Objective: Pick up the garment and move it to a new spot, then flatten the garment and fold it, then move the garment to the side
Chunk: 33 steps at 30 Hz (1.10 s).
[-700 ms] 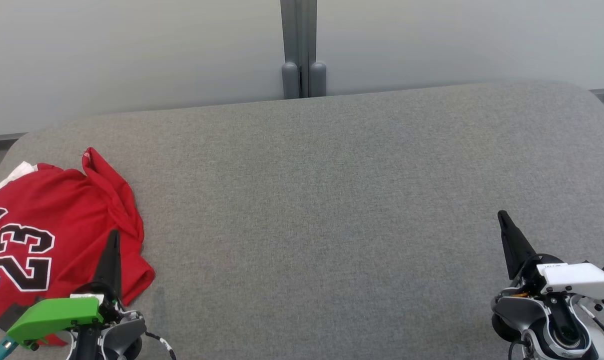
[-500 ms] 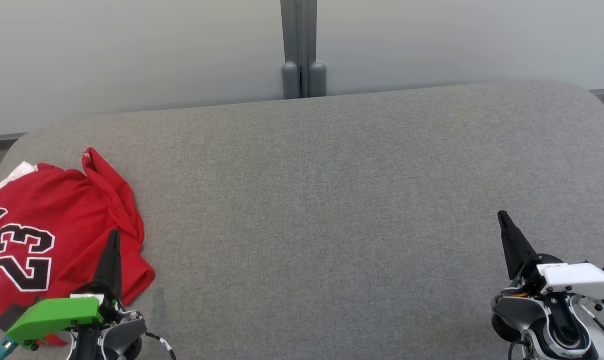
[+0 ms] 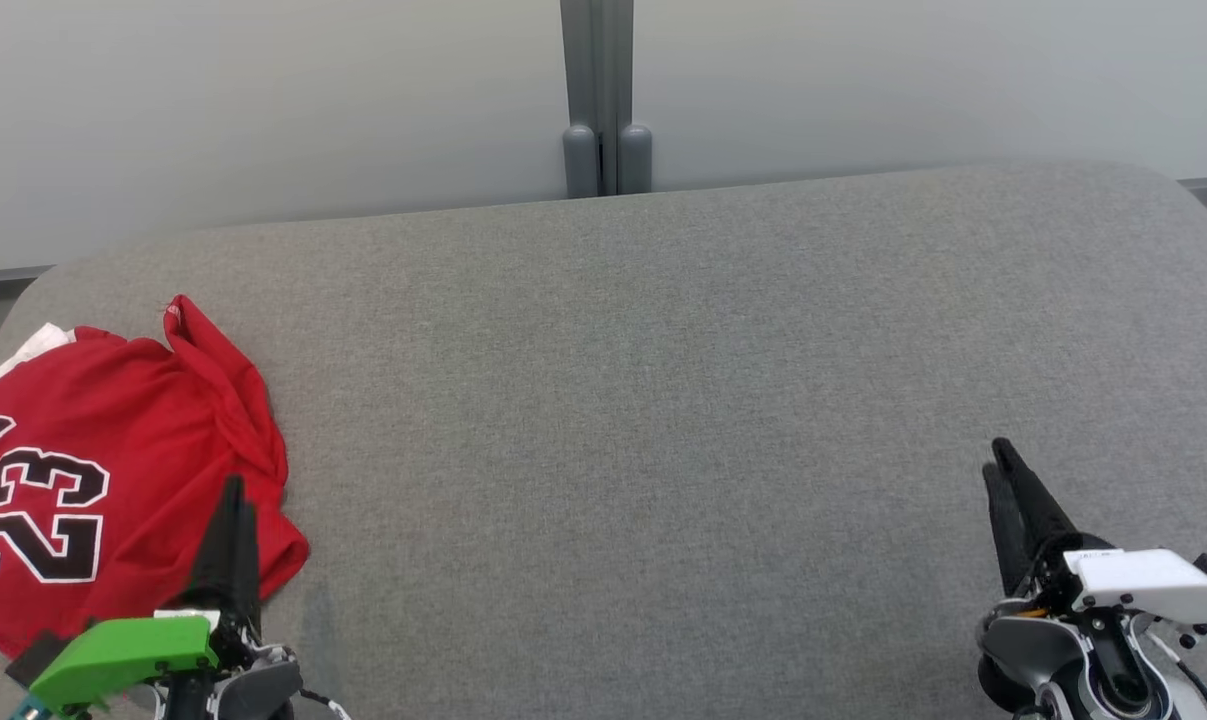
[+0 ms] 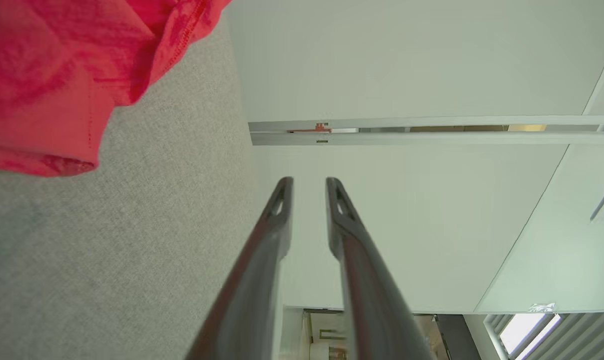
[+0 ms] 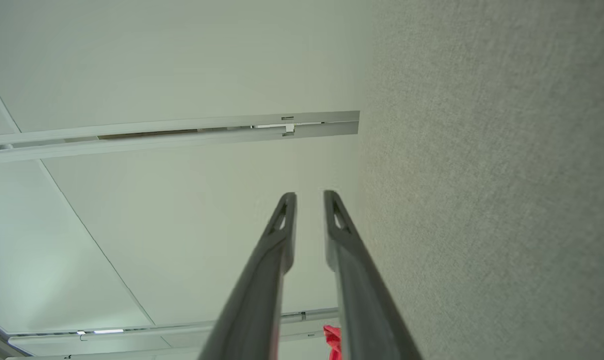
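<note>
Red garment lay crumpled at lower left of the head view, on the grey padded surface, w/ a black "23" outlined in white on its front and a bit of white fabric at its upper-left edge. L gripper sat at bottom left, its dark fingers over the garment's lower-right edge; whether they touched the cloth couldn't be told. In the left wrist view its two fingers stood a narrow gap apart w/ nothing between them. R gripper sat at bottom right over bare surface, well apart from the garment; the right wrist view showed the same narrow gap, nothing held. Vs half a sec earlier: both grippers sat a little lower in the frame, and the R one now showed two separate fingers instead of one dark wedge; garment hadn't shifted. Surface was a fine-weave grey fabric w/ rounded far corners. Garment was thin knit, soft folds, stitched hem seen in the left wrist view. Fingers were long, tapered, matte dark, w/ slotted tips. Green housing on L wrist, white housing on R. Smooth pale wall panels behind, split by a grey post.
</note>
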Motion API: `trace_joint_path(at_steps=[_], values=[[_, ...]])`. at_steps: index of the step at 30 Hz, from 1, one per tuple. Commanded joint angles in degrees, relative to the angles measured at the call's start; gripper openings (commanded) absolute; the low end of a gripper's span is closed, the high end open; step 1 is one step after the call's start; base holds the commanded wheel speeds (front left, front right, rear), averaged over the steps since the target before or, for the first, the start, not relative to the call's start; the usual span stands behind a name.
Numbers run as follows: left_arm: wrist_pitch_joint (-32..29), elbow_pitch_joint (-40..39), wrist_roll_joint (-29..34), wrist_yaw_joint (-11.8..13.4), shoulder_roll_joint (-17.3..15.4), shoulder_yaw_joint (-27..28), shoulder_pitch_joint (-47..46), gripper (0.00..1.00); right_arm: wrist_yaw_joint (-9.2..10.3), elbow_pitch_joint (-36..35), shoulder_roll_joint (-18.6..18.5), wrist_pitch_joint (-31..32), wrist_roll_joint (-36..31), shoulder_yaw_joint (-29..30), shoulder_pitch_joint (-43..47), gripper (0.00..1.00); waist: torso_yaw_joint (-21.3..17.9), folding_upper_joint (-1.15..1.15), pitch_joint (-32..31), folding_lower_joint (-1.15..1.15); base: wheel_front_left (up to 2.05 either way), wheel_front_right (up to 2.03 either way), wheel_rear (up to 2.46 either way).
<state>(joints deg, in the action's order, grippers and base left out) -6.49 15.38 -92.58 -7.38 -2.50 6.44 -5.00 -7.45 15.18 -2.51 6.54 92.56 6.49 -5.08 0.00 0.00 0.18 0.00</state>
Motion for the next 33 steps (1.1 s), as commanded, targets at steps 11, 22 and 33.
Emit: trace_joint_path(at_steps=[11,22,33], values=[[3.2,-2.3,1.3,0.0,-0.1,-2.0,0.4,1.0,-0.01,-1.5,-0.1,-3.2,-4.1,-1.7,-0.4,1.0,-0.1,0.0,0.2,0.0,0.0,0.0,0.0],[6.0,-4.3,5.3,0.0,-0.2,-0.7,0.6,1.0,-0.02,-3.7,-0.1,-6.0,-13.9,-0.7,-1.2,1.0,-0.1,0.0,0.4,0.0,0.0,0.0,0.0],[8.4,-7.5,13.7,-0.1,-0.2,0.5,0.3,1.0,-0.03,-7.0,-0.3,-8.5,-31.7,-2.7,-2.5,1.0,-0.2,0.0,0.7,0.0,0.0,0.0,0.0]])
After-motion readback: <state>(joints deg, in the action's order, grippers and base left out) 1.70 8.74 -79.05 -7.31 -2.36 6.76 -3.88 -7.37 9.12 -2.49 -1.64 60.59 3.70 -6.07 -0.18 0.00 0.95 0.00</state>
